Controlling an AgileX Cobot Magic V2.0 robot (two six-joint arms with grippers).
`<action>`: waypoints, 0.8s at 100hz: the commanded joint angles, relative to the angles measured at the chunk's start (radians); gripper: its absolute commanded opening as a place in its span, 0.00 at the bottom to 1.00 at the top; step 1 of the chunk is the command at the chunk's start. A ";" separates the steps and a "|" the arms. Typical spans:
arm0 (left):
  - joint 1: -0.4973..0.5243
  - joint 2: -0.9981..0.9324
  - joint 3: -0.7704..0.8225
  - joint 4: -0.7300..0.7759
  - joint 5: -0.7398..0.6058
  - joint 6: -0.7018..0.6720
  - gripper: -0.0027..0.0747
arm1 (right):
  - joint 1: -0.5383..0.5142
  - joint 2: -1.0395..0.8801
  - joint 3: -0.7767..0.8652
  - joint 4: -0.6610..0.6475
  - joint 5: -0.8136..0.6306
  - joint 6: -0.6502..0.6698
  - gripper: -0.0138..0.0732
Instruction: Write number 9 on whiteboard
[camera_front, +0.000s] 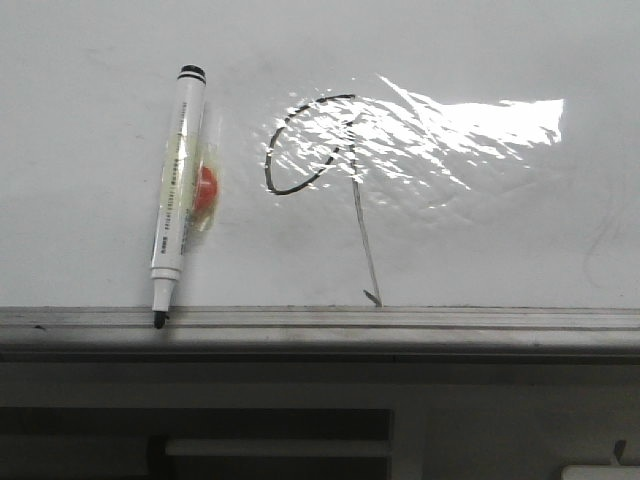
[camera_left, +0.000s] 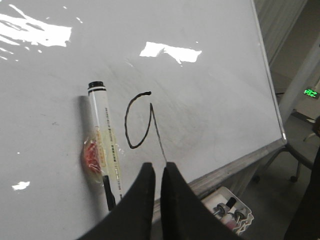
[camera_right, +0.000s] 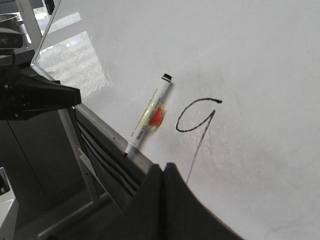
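Already the number 9 stands drawn on the whiteboard, tail running down to the ledge, marker parked just left of it, and your left gripper and right gripper both hang clenched, empty.

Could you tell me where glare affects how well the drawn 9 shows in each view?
Front view: a wrinkled glare patch overlaps the number 9, washing out part of its loop. Left wrist view: glare sits clear of it. Right wrist view: no glare on it.
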 joint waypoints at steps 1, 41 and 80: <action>-0.003 -0.062 0.013 0.046 -0.065 -0.004 0.01 | 0.002 -0.085 0.054 -0.015 -0.078 -0.004 0.09; -0.003 -0.150 0.083 0.046 0.084 -0.048 0.01 | 0.002 -0.305 0.157 -0.015 -0.046 -0.004 0.09; -0.003 -0.150 0.083 0.046 0.084 -0.048 0.01 | 0.002 -0.305 0.157 -0.015 -0.046 -0.004 0.09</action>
